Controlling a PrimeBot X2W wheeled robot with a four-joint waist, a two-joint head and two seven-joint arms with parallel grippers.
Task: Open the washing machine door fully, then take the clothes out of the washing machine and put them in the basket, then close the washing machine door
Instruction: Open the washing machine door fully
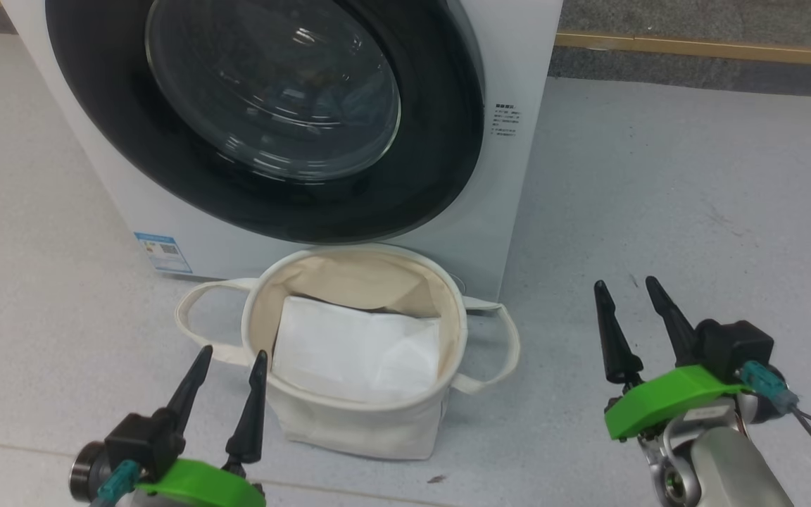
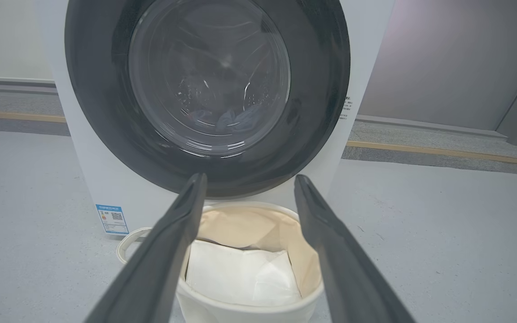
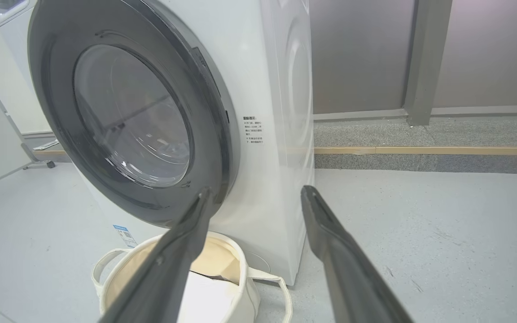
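The washing machine door (image 1: 272, 98): looks shut flush on the front of the washing machine (image 1: 518, 70), so step one is not yet started, by my read.

Head view: the basket (image 1: 458, 310) stands on the floor right in front of the machine, under the door's lower rim. Only a plain white sheet (image 1: 356, 348) lies in it, no printed clothes. The left gripper (image 1: 233, 352) hangs on the near side of the basket, away from the machine, fingers apart and holding nothing. The right gripper (image 1: 624, 282) is off past the machine's right front corner, over bare floor, fingers spread and empty. Neither touches the door.

Left wrist view: aimed straight at the door. A bit of bluish fabric sits low behind the glass, likely the clothes (image 2: 236, 119), inside the machine. The print is too dim to make out. The basket is below the door and the fingers are wide.

Right wrist view: the door is seen at an angle from the machine's right side, with its rim lying against the front and no gap I can make out. The fingers are wide with nothing between them.

Done: nothing. Left: open the door fully, move the clothes to the basket, close the door.
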